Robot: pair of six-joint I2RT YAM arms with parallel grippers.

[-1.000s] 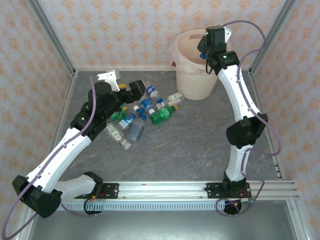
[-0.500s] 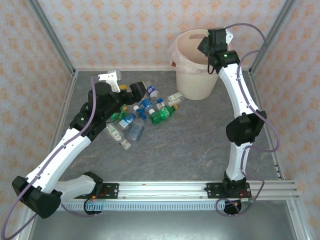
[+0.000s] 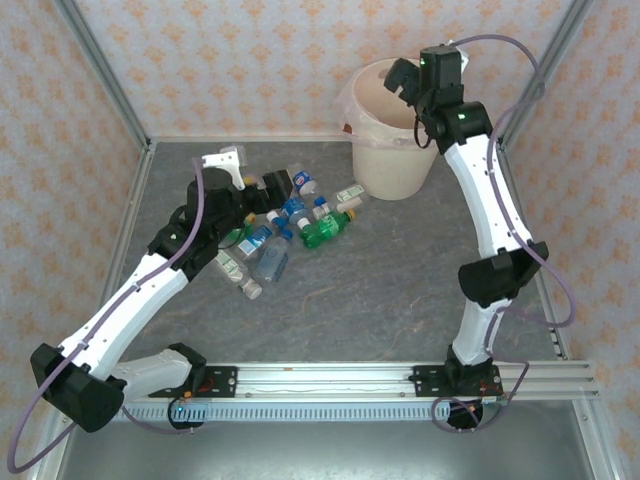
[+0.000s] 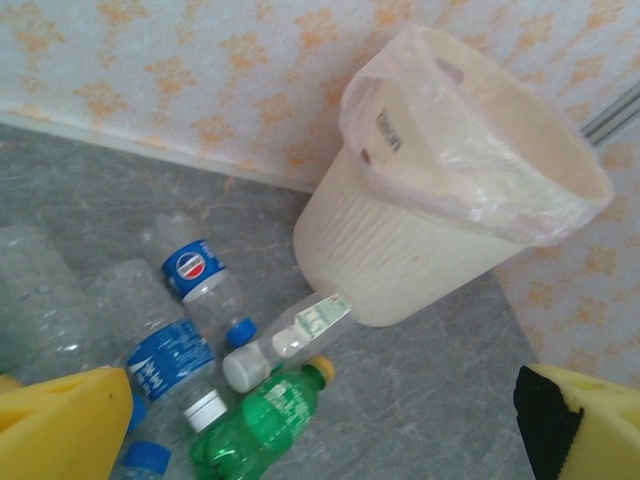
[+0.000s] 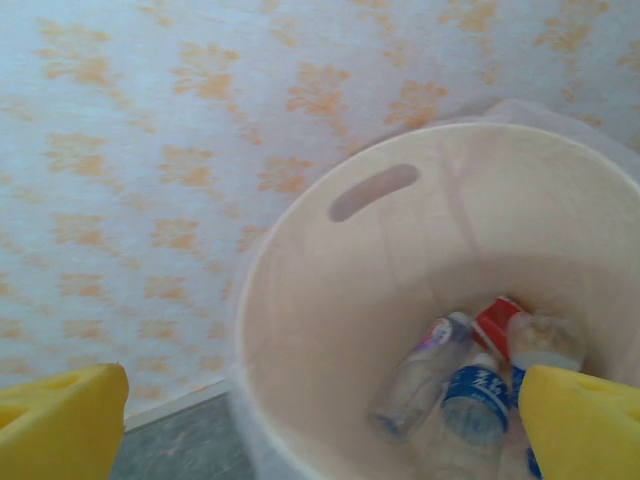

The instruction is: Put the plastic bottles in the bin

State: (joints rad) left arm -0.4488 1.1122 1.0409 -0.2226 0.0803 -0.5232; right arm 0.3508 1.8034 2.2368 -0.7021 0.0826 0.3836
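The bin (image 3: pixel 386 168), a cream-white bucket with a clear liner, stands at the back of the table. My right gripper (image 3: pixel 408 80) hangs open over its mouth, holding nothing. In the right wrist view, the bin's inner wall (image 5: pixel 340 300) holds several bottles (image 5: pixel 420 378) at the bottom, between my yellow fingers (image 5: pixel 60 425). More plastic bottles (image 3: pixel 285 230) lie in a pile left of the bin, among them a green one (image 3: pixel 326 230). My left gripper (image 3: pixel 274 186) hovers open at the pile's far-left edge. Its wrist view shows the green bottle (image 4: pixel 255 425), a white-capped clear one (image 4: pixel 290 335) and the bin (image 4: pixel 400 250).
Metal frame posts (image 3: pixel 105 80) and patterned walls close in the back and sides. The bases' rail (image 3: pixel 330 380) runs along the near edge. Bare grey tabletop (image 3: pixel 380 290) lies between the pile and the rail.
My right gripper has opened wide above the bin and risen a little. The left gripper has sunk slightly over the pile, staying open.
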